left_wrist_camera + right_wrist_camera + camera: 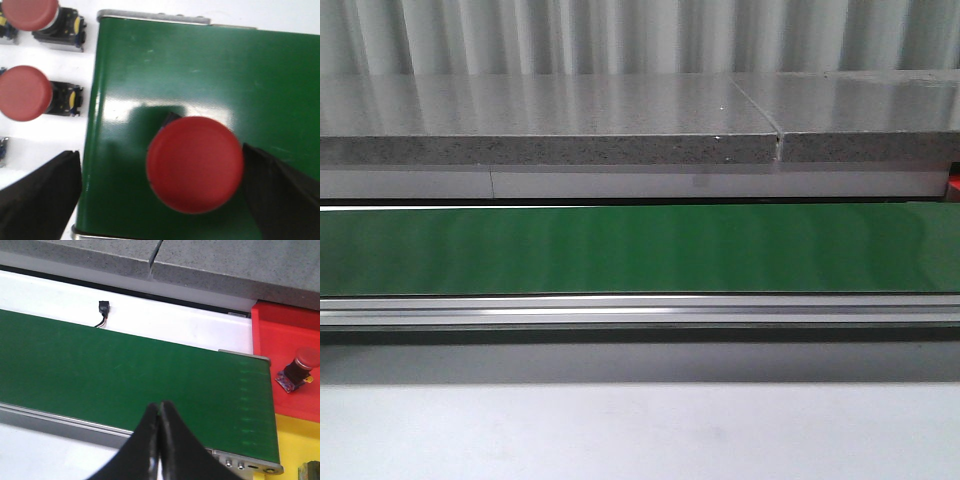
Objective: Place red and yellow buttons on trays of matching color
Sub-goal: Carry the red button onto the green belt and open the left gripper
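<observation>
Button [195, 164] between open left tool [165, 200]

Looked over all three views and honestly there's nothing readable anywhere. No text, brand, number or sign on the flat green conveyor belt [640, 250], none on the speckled grey stone slab [550, 120] behind it. The round red mushroom-cap button [195, 164] has a plain cap, no lettering. The flat red plastic tray [285, 325] and the flat yellow plastic tray [295, 440] are bare too. The small silver end plate of the belt frame [240, 464] has a few tiny dots on it, too small to tell if they're markings.
</observation>
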### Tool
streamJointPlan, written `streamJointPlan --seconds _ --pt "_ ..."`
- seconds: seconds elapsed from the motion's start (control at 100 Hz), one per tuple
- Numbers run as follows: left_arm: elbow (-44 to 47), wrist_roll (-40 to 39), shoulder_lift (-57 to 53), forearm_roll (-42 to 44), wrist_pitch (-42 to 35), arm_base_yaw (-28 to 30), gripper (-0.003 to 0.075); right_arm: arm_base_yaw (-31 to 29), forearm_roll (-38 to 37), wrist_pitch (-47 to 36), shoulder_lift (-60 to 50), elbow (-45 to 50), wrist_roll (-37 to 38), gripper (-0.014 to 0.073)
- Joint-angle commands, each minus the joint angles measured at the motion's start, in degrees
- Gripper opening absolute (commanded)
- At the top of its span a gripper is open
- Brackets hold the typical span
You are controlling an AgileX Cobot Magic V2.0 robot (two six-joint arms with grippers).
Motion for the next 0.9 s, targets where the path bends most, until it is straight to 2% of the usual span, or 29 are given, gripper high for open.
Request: streamJointPlan --seconds 0.0,0.2,0.36,0.64,0.89 --pt "-1.8 0.3 -4.4 -0.4 -0.9 -2.2 0.0620 0.0 0.1 -3.9 -0.1 -1.5 -0.3 -0.0067" --pt "-1.8 0.3 -10.2 -0.2 0.4 -3.3 0.0620 0.0 0.1 -3.9 -0.1 -1.5 -0.3 -0.0067" --pt "-1.8 -0.4 -15.2 0.5 0.9 -1.0 0.0620 0.0 0.1 -3.9 -0.1 -1.5 -0.3 -0.0067" --pt "-1.5 -2.9 -17.3 0.5 3.2 11.0 0.0620 0.0 0.1 -3.9 -0.1 -1.5 -0.3 -0.0067" --pt "-1.3 -3.7 -11.9 0.5 2.9 20.0 0.0620 0.0 0.1 -3.9 -0.1 -1.5 -0.3 -0.0067"
